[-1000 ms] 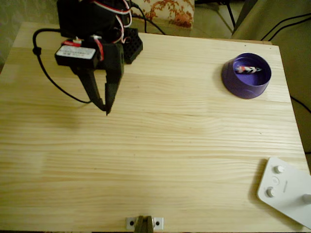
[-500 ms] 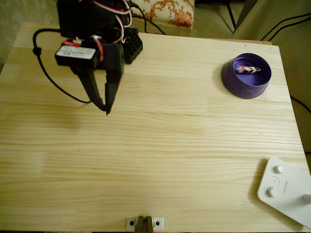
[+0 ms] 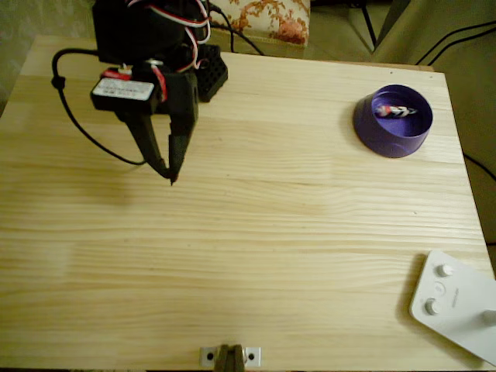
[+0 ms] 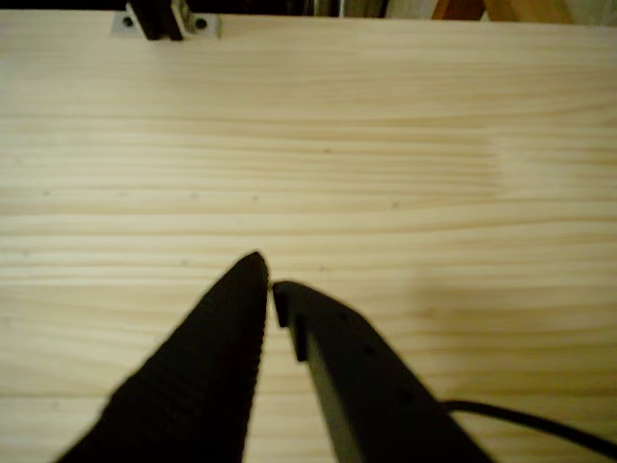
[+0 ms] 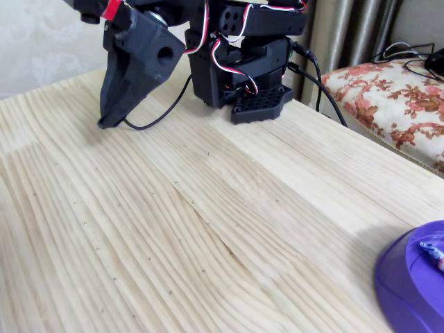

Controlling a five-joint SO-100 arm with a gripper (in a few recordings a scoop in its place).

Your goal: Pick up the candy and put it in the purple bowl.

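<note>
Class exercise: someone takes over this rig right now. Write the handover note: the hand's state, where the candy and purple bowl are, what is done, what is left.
Hand: shut and empty, fingertips together, hanging above bare wood at the table's left side in the overhead view, near the arm's base.
Candy: lying inside the purple bowl.
Purple bowl: upright at the far right of the table, well apart from the hand.
Done: candy is in the bowl.
Left: nothing for the candy; probably just park the arm.
Also there: a white device with knobs at the near right corner, untouched.
</note>
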